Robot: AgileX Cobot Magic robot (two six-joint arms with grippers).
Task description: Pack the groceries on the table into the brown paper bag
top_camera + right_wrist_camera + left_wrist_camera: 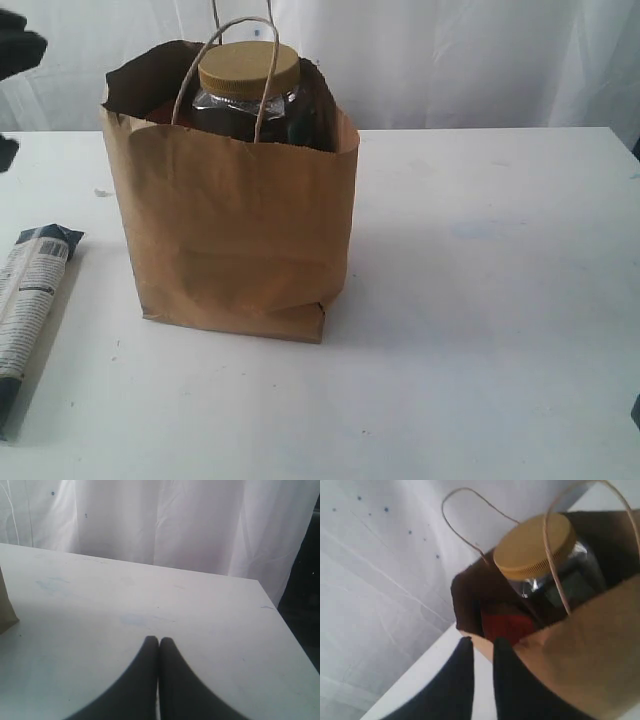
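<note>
Bag: upright on the table, left of centre in the exterior view; mouth open; rear left rim crumpled.
Jar: inside the bag, on its right side; gold lid above the rim; one of the handles loops across its front.
Red item: low in the bag beside the jar; which grocery it is cannot be told.
Package: the only grocery seen outside the bag; flat on the table at the far left, well apart from the bag.
Left gripper: high, beside the bag's rear left corner; fingers a little apart, nothing between them.
Right gripper: over bare table to the right of the bag; fingers pressed together, holding nothing.
Risk, snag: the package is long; its end could catch a handle or fold the rim inward.
Risk, tip: the paper bag is likely light on its left side; a push on the wall could slide or topple it.
Risk, jam: the jar fills much of the mouth; free room is judged to be on the left only; a flat entry could lodge on the lid.
In the way: handles over the mouth; jar; crumpled rim.
Surroundings: white curtain behind the table.
</note>
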